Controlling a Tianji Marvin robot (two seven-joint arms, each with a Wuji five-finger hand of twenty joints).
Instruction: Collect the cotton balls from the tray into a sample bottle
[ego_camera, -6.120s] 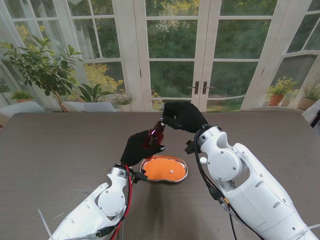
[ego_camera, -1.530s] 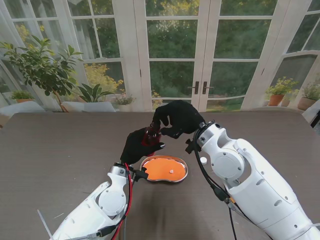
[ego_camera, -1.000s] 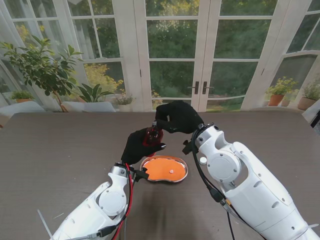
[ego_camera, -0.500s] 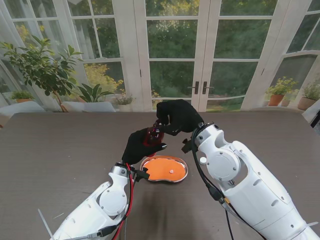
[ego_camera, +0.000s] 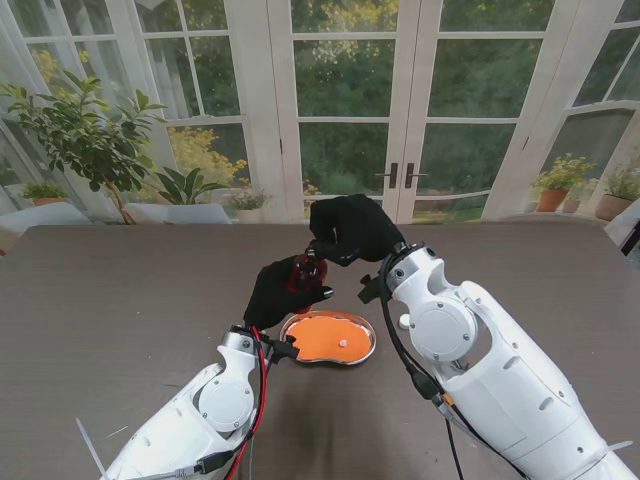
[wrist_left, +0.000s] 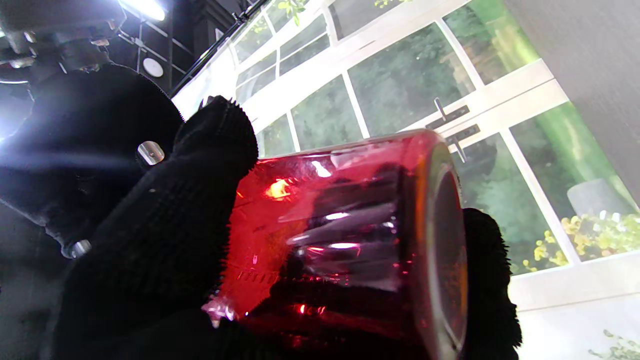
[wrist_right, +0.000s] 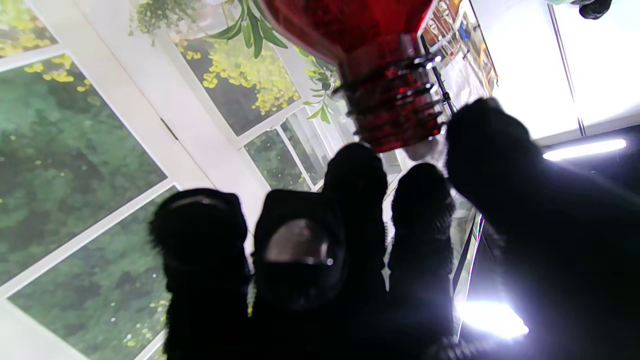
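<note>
Two glossy white arm shells rise from the near edge of the dark, fine-grained tabletop (ego_camera: 120, 300), a red-and-black cable bundle running along the left one. Just past the left wrist, near the table's centre, sits the tray (ego_camera: 329, 337): kidney-shaped, polished metal rim, flat orange inside. One small white cotton ball (ego_camera: 342, 342) lies on the orange, toward the tray's right side; too small to say more.

Farther back, the left hand (ego_camera: 272, 291), in a fuzzy black knit glove, is wrapped round the sample bottle (ego_camera: 306, 273) and holds it clear of the table, above the tray's far-left rim. Left-wrist view: bottle (wrist_left: 345, 235) is translucent red, smooth, cylindrical w/ a flat round base, gloved fingers (wrist_left: 165, 220) pressed on its wall.

Right hand (ego_camera: 352, 230), same black glove, hangs over the bottle's top, fingers curled down toward the neck. Right-wrist view: the ribbed screw-thread neck (wrist_right: 395, 107) shows bare, no cap on it, w/ the thumb and fingertips (wrist_right: 356, 170) crowding its mouth and something pale between them. Whether the hand grips anything can't be told.

Beyond the table's far edge: white-framed glass doors (ego_camera: 345, 110) w/ dark handles, greenery outside, and a leafy potted plant (ego_camera: 85, 135) at far left.
</note>
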